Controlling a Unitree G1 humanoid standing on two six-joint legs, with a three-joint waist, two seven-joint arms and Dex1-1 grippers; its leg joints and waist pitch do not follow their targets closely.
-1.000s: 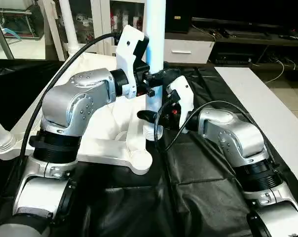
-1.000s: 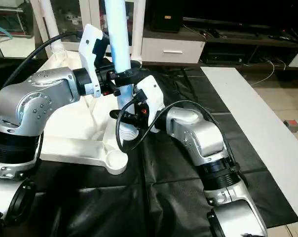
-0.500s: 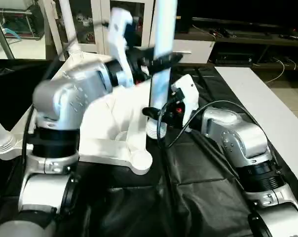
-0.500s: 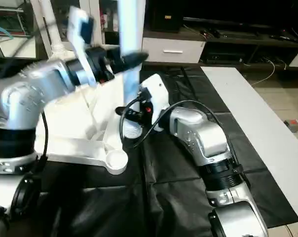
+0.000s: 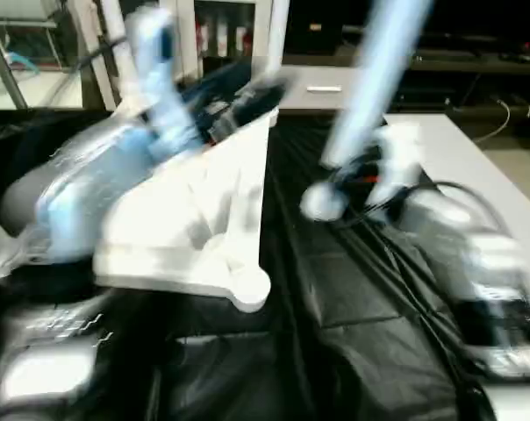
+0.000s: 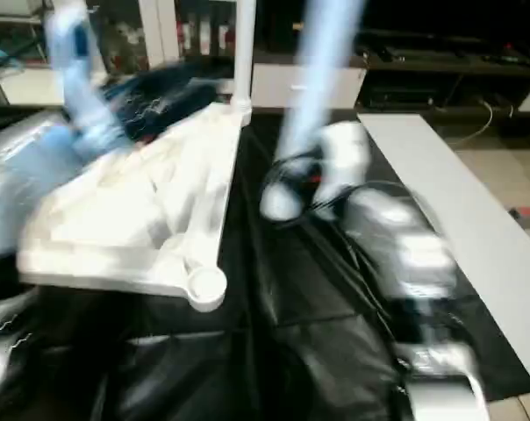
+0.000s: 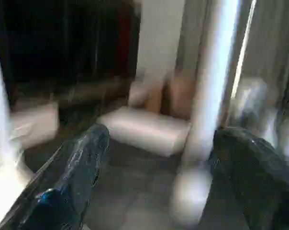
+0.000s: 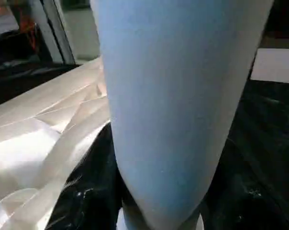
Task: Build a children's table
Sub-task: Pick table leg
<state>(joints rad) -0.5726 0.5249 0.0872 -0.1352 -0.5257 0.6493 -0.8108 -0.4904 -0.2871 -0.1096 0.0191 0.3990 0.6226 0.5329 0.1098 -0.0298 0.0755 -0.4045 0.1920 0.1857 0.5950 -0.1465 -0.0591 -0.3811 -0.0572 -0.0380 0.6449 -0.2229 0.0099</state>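
The children's table top [image 5: 195,210] lies upside down on the black cloth, ribs up, with an empty corner socket [image 5: 247,289] nearest me. A long pale leg [image 5: 370,79] leans to the right, its thick end off the top. My right gripper [image 5: 335,180] is shut on the leg near that lower end, and in the right wrist view the leg [image 8: 183,96] is right against the camera. My left gripper [image 5: 247,92] is up over the far part of the top, clear of the leg. In the left wrist view its fingers [image 7: 72,177] stand wide apart, nothing between them.
Another leg [image 6: 245,44] stands upright at the top's far corner. Black cloth [image 5: 353,333] covers the floor in front and to the right. A white panel [image 5: 476,175] lies along the right, and low cabinets [image 6: 274,83] stand behind.
My left gripper opened, let go of the leg and swung away to the left. The leg, upright by the near socket before, now leans right, its lower end carried right by my right gripper.
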